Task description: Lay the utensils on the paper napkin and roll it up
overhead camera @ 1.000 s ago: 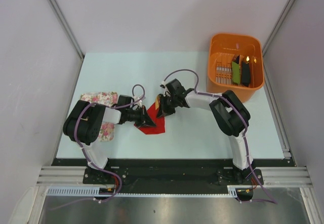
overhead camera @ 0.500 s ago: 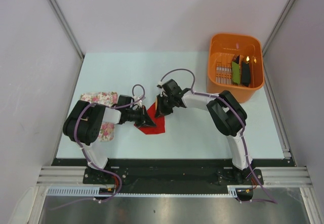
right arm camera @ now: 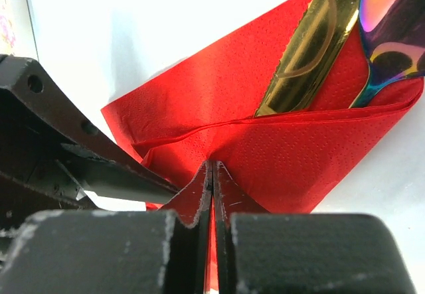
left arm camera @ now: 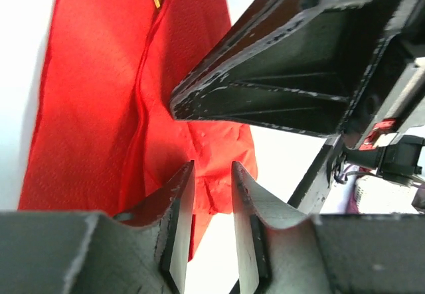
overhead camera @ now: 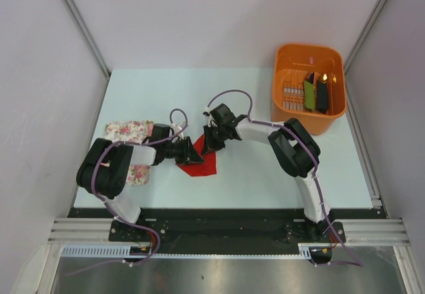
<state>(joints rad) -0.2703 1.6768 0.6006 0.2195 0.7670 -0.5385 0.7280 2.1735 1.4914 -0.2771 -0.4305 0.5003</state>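
Starting at the left, we see the floral cloth [overhead camera: 129, 133] lying aside, out of the work. Our left gripper [left arm camera: 211, 174] sits low at the edge of the paper napkin [right arm camera: 219, 101], jaws parted a sliver and clamping nothing, probably to steady the sheet. Our right gripper [right arm camera: 212, 166] is clenched on the folded flap that covers the utensils [right arm camera: 312, 48], likely so the roll starts tight. Far right, the orange basket [overhead camera: 309, 48] holds green and black items.

Matt, dimpled paper napkin [right arm camera: 299, 154]; glossy metal utensils [right arm camera: 312, 48]
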